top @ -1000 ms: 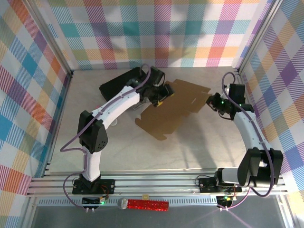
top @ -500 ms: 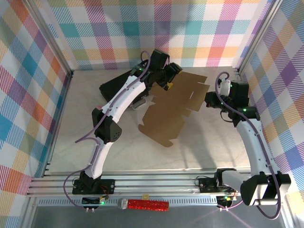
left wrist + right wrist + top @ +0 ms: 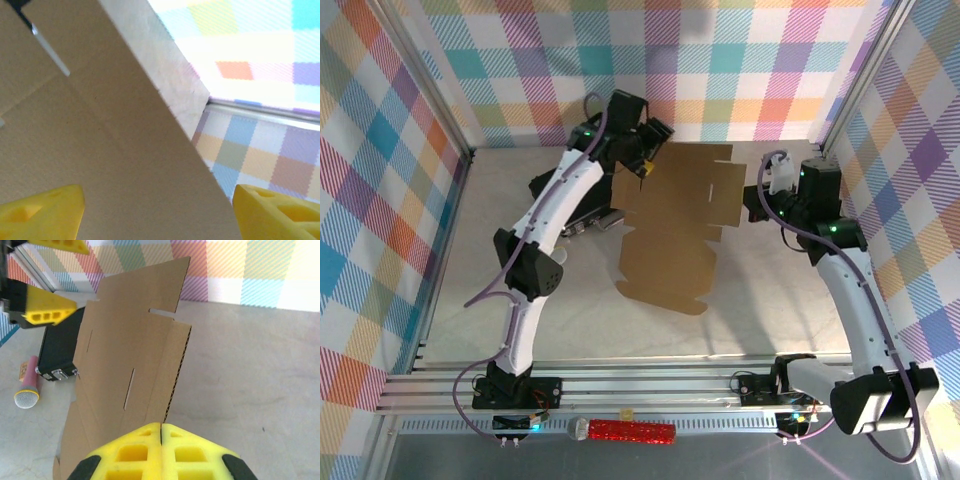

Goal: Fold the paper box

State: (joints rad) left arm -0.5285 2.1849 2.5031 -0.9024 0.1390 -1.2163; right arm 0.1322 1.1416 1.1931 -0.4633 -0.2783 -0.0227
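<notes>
The paper box is a flat brown die-cut sheet with slots, held tilted up off the table. My right gripper is shut on its right edge; in the right wrist view the yellow pads pinch the corrugated edge of the paper box. My left gripper stands open at the sheet's far left corner. From the left wrist, the paper box passes between the wide-apart yellow fingers of the left gripper, and I cannot tell whether they touch it.
A black case lies behind and left of the sheet, near the left arm; a pink microphone lies beside the black case. The checkered back wall stands close behind. A red glittery microphone rests on the front rail.
The right gripper has lifted and swung the sheet from a diagonal lie to a squarer, raised pose. The left arm moved toward the back wall and its jaws widened a little.
</notes>
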